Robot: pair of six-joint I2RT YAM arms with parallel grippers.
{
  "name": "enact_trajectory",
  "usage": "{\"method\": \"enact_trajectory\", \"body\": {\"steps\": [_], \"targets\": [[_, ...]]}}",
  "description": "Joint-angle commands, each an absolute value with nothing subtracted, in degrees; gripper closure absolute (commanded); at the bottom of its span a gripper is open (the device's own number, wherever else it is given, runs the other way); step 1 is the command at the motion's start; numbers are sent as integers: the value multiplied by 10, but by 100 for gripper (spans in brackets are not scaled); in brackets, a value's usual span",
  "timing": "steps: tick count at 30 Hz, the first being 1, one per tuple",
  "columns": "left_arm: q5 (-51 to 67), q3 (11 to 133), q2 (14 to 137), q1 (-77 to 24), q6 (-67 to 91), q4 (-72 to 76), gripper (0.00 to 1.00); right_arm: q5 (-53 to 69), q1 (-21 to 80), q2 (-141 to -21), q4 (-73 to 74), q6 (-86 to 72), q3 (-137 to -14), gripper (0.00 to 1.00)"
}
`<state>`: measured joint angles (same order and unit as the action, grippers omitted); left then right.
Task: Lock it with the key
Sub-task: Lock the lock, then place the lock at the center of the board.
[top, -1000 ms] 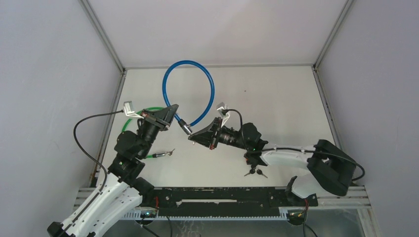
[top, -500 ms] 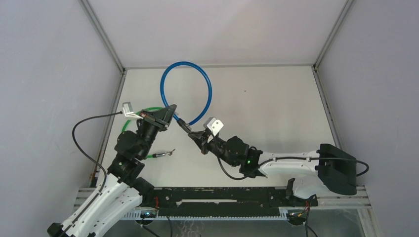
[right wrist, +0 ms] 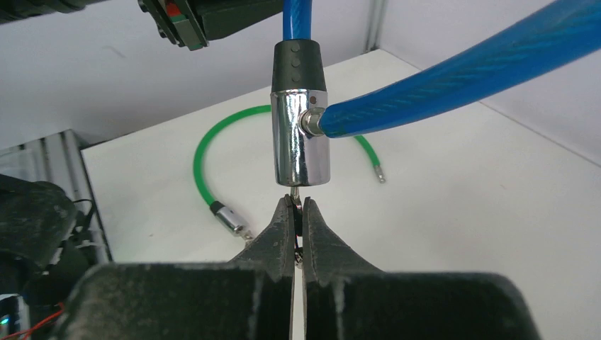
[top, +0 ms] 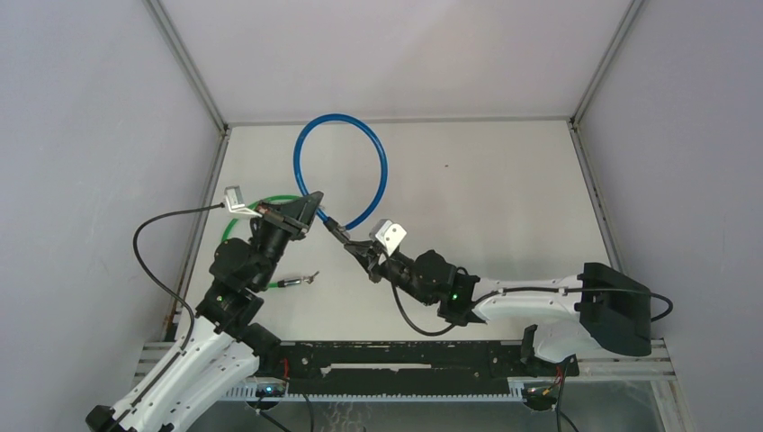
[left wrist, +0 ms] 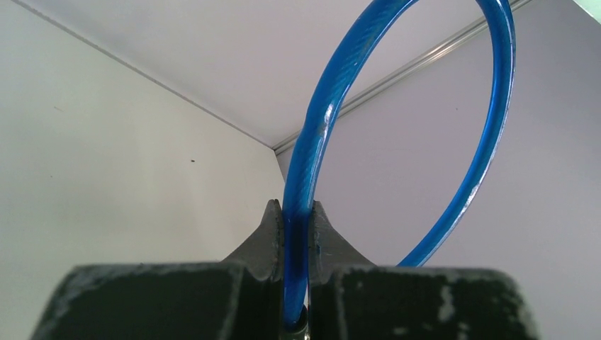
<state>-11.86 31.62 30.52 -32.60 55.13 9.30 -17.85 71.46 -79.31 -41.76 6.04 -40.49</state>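
Note:
A blue cable lock [top: 340, 162] forms a closed loop held up above the table. My left gripper [top: 315, 205] is shut on the blue cable [left wrist: 312, 177] just above the lock's chrome and black barrel [right wrist: 300, 117]. My right gripper [top: 353, 247] is shut on a small key [right wrist: 297, 205] whose tip sits in the bottom of the barrel. In the right wrist view the gripper [right wrist: 298, 202] stands directly under the barrel, and the cable's other end [right wrist: 453, 78] plugs into the barrel's side.
A green cable lock [top: 261, 225] lies on the table under my left arm; its metal end [right wrist: 230, 219] shows in the right wrist view. The white table is bounded by metal rails and grey walls. The arms' base rail runs along the near edge.
My right arm has moved a little, turned its wrist partway and brought the key up to the barrel's bottom. The keys that lay near its elbow no longer show. The left gripper has held still.

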Motion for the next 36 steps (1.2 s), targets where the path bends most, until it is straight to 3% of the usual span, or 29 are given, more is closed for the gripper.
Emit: {"method": "enact_trajectory", "body": {"steps": [1,14,23,29,36], "targets": [[-119,312,294,-326,578,176,100,-128,700,-762,-428,14,-382,100],[-120,314,294,-323,578,177,100,-85,687,-761,-419,-23,-375,100],[-114,321,333,-315,573,223,100,-27,691,-728,-406,-125,-279,100],[-95,397,412,-312,537,152,100,-80,650,-599,-272,-173,-240,100],[-69,503,622,-311,506,115,100,-92,454,-356,-59,-193,-237,100]]}}
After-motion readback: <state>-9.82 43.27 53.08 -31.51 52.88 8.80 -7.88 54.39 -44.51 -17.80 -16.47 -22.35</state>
